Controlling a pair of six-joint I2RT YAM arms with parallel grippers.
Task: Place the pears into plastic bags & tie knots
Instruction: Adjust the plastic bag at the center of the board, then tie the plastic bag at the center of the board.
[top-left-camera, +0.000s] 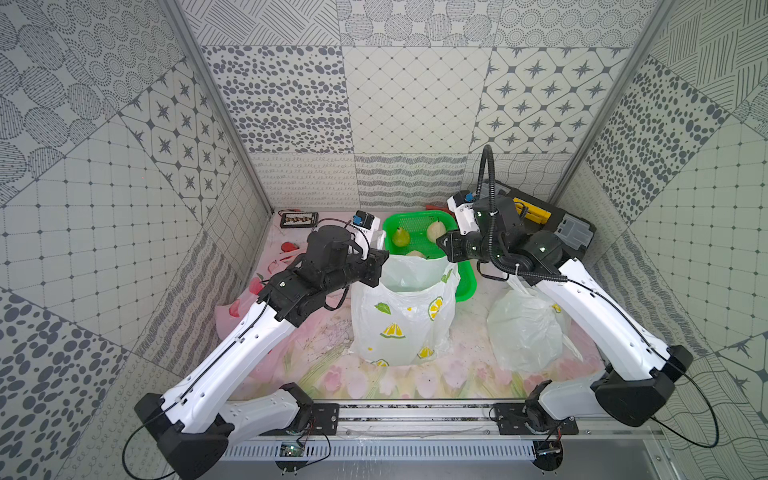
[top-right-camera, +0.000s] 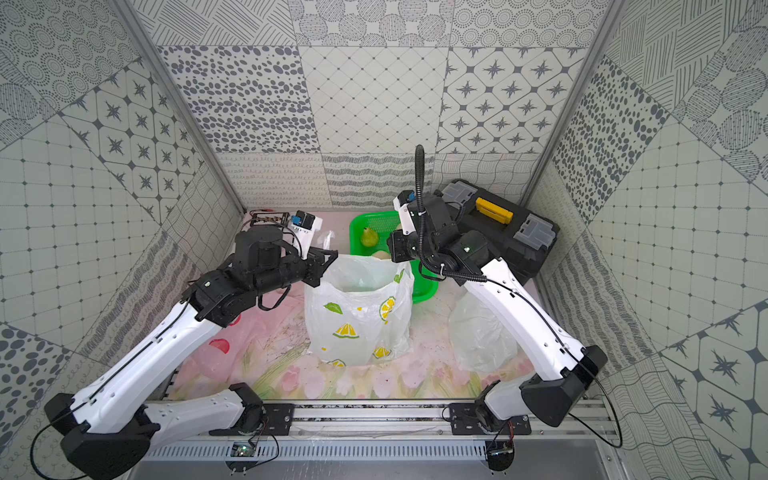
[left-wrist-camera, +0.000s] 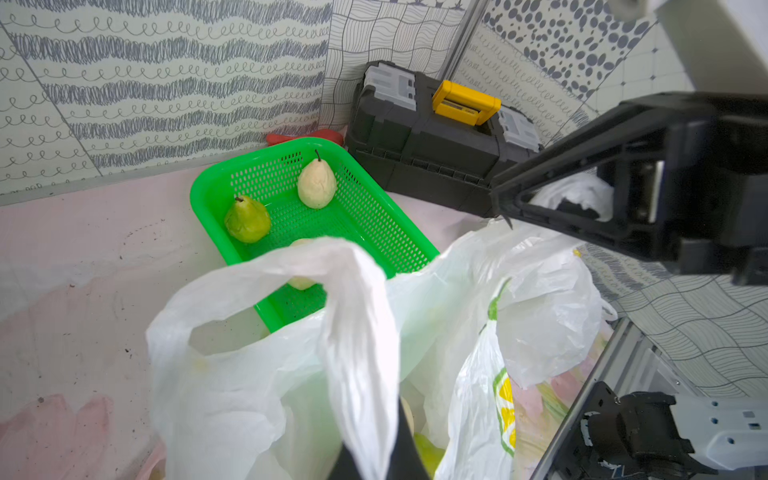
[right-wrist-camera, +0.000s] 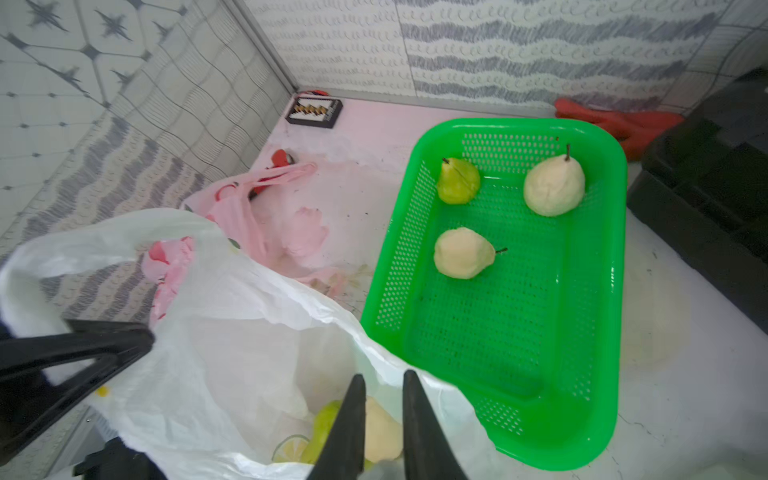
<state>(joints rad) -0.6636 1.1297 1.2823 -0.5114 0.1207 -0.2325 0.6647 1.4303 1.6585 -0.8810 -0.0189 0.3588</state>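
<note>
Lemon bag (top-left-camera: 399, 324) handle clamped in left pincer (top-left-camera: 384, 254); right pincer (right-wrist-camera: 384, 374) narrowly parted above bagged pears (right-wrist-camera: 384, 432).

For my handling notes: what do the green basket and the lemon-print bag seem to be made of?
The green basket: probably rigid moulded plastic, glossy; it has regular rows of holes and a smooth rounded rim.
The lemon-print bag: thin plastic film, translucent and faintly shiny; it crinkles, folds and lets light through.
</note>
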